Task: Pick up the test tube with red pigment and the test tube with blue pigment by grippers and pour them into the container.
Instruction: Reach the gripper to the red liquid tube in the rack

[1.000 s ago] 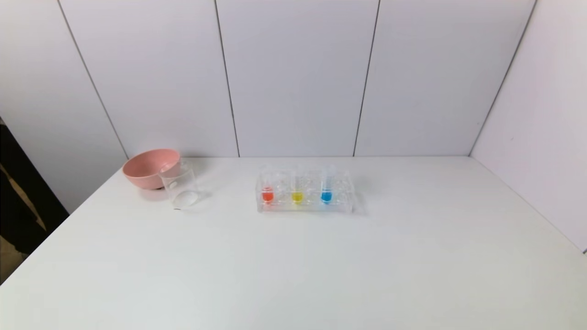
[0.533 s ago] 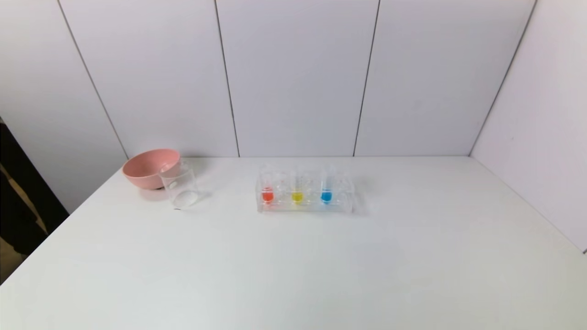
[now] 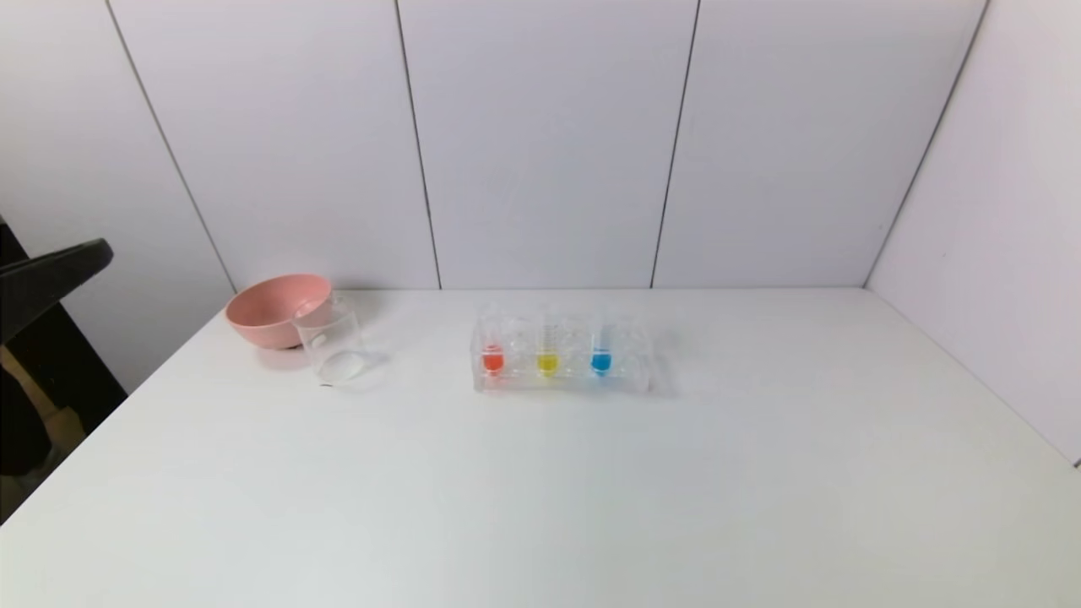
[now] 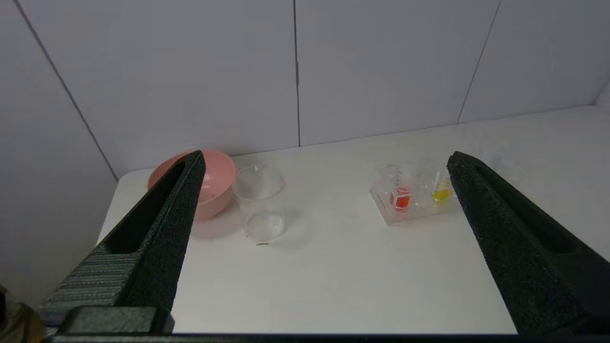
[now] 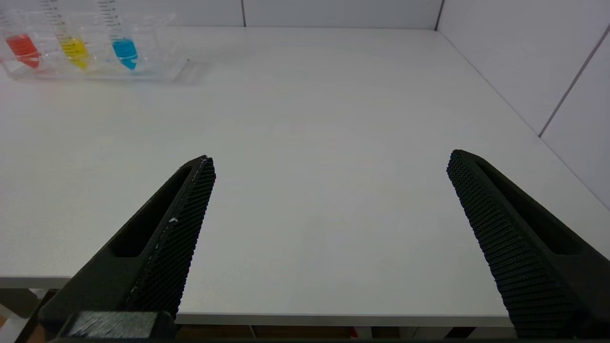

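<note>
My left hand (image 4: 324, 162), jaws wide and empty, has just appeared at the worktop's (image 3: 540, 490) left edge; approach toward the red-pigment test tube (image 3: 492, 355) begins.

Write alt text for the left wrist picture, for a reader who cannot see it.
An open black left pincer frames a white table from off its edge. On it stand a clear glass beaker beside a pink bowl, and a clear rack holding a red-tipped tube and a yellow-tipped tube.
</note>
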